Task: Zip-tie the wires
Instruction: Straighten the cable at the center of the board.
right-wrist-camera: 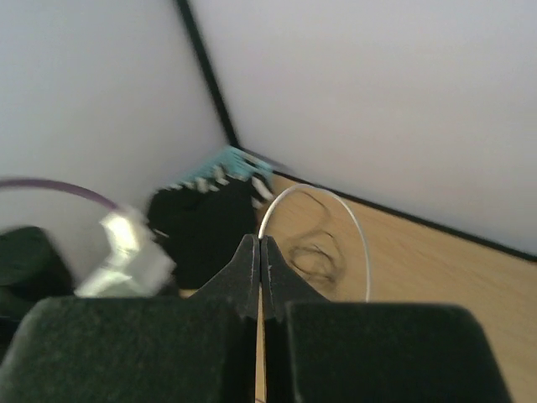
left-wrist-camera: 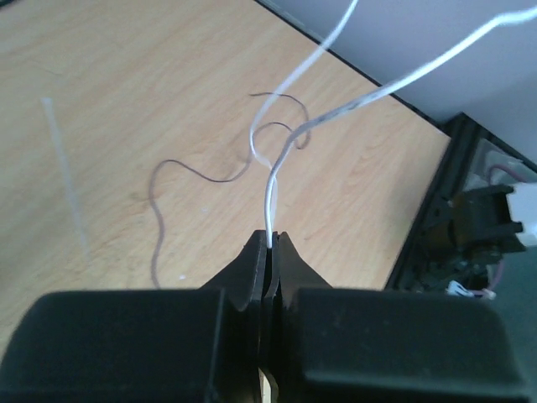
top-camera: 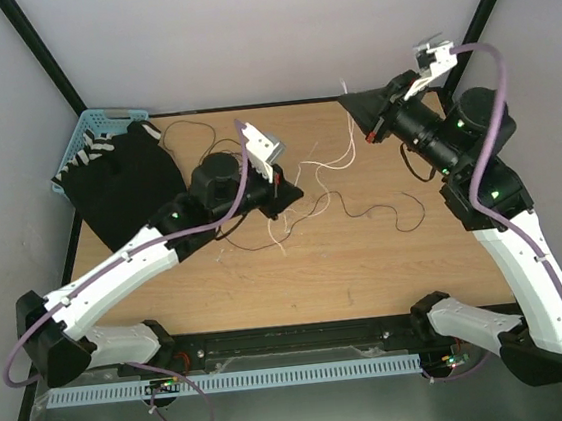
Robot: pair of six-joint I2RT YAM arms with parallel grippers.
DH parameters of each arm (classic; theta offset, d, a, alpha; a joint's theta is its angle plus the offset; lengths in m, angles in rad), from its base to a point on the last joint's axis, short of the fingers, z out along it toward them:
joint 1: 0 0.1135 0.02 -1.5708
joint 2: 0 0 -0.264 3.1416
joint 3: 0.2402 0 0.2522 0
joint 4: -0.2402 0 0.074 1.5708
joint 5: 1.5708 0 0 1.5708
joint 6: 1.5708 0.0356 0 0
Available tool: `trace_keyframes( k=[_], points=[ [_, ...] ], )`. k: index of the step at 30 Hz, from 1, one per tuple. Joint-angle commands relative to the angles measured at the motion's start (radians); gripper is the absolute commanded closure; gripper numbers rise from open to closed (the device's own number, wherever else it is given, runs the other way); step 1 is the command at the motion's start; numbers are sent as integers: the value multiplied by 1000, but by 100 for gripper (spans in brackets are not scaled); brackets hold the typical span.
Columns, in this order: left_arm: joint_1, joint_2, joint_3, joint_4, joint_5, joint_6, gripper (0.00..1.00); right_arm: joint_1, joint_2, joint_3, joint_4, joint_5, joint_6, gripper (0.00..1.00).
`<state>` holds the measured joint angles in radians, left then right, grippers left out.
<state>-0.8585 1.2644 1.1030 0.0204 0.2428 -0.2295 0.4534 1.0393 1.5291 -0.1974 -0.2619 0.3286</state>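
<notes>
Thin dark wires (top-camera: 387, 211) lie in loose curls on the wooden table between the arms, and show in the left wrist view (left-wrist-camera: 201, 175) and blurred in the right wrist view (right-wrist-camera: 315, 256). My left gripper (top-camera: 294, 191) is well above the table's middle, shut on one end of a thin white zip tie (left-wrist-camera: 270, 201), which loops by a dark wire curl. My right gripper (top-camera: 348, 101) is raised at the back right, shut on a white zip tie (right-wrist-camera: 323, 195) that arcs up from its tips. White strands (top-camera: 341, 159) hang between the two grippers.
A black cloth (top-camera: 122, 182) and a blue basket (top-camera: 92, 130) sit at the back left. A loose white strip (left-wrist-camera: 67, 185) lies on the table left of my left gripper. Dark frame posts and white walls stand close behind the table.
</notes>
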Motion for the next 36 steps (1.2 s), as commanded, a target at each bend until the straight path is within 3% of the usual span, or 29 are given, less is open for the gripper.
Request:
trace_keyframes(
  k=[1,4,11,12,14,22,28,36],
  points=[
    [4,-29,153,-252,-168,143,100,5,-45,-88,-121,299,-142,97],
    [-4,-5,241,-385,-247,193,100,6,-58,-160,-129,379,-172,97],
    [-28,-31,325,-414,-300,232,100,6,1,-263,-127,251,-168,87],
    [-28,-38,335,-413,-288,221,100,5,9,-271,-128,222,-166,83],
    [-28,-46,354,-412,-272,189,100,5,16,-281,-126,168,-151,64],
    [-28,-33,483,-395,-332,138,100,5,-74,-304,-127,37,-123,20],
    [-28,9,555,-393,-358,128,100,5,-188,-338,-119,-81,-107,17],
    [-29,36,564,-391,-361,115,100,7,-191,-380,23,-446,73,17]
  ],
)
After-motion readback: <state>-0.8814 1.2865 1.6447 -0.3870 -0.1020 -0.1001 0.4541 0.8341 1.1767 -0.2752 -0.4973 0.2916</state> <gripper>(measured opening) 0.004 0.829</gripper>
